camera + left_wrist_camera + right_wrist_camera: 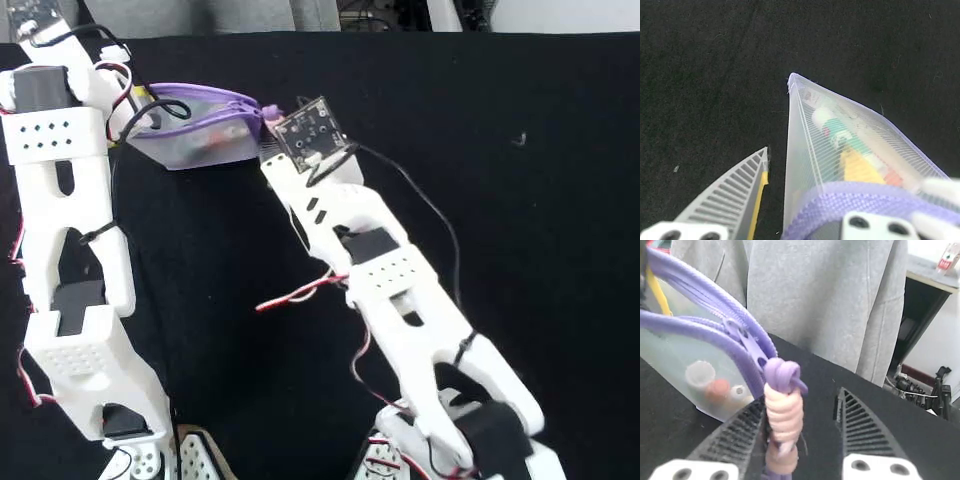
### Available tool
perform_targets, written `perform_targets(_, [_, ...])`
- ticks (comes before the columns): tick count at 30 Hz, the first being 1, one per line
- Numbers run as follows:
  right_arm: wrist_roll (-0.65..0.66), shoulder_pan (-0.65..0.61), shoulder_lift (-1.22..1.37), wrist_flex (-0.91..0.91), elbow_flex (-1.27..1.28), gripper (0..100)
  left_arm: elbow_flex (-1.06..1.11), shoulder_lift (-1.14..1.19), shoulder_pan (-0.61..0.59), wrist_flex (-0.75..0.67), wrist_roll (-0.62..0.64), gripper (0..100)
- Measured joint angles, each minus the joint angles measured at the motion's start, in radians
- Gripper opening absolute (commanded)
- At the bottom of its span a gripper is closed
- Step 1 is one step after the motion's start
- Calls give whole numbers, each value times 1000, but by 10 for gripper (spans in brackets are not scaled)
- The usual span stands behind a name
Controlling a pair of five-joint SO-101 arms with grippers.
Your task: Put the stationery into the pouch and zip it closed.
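The translucent pouch (195, 135) with purple zipper trim stands at the back left of the black table. Pens and other stationery (840, 132) lie inside it, their round ends (702, 376) showing through the wall. My left gripper (143, 108) is at the pouch's left end, open. Its ridged finger (740, 195) stands a little apart from the pouch wall (805, 150), and the purple rim hides the other finger. My right gripper (801, 397) is open at the right end. The coiled pink and purple zipper pull (784, 405) rests against one finger (740, 435). Beyond the slider (742, 337) the zipper bands spread apart.
Both white arms reach from the front edge towards the back left. Red and white wires (300, 290) hang between them. The black tablecloth (530, 180) stretches wide to the right. A grey garment (825, 300) hangs right behind the table's back edge.
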Motion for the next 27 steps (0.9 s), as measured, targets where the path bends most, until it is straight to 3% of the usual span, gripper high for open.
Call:
perform_targets(8, [0, 0, -87, 0, 46, 152, 0, 0, 0, 0, 0, 228])
perform_targets(18, [0, 0, -87, 0, 46, 8, 0, 0, 0, 0, 0, 228])
perform_targets(27, [0, 0, -87, 0, 46, 15, 0, 0, 0, 0, 0, 229])
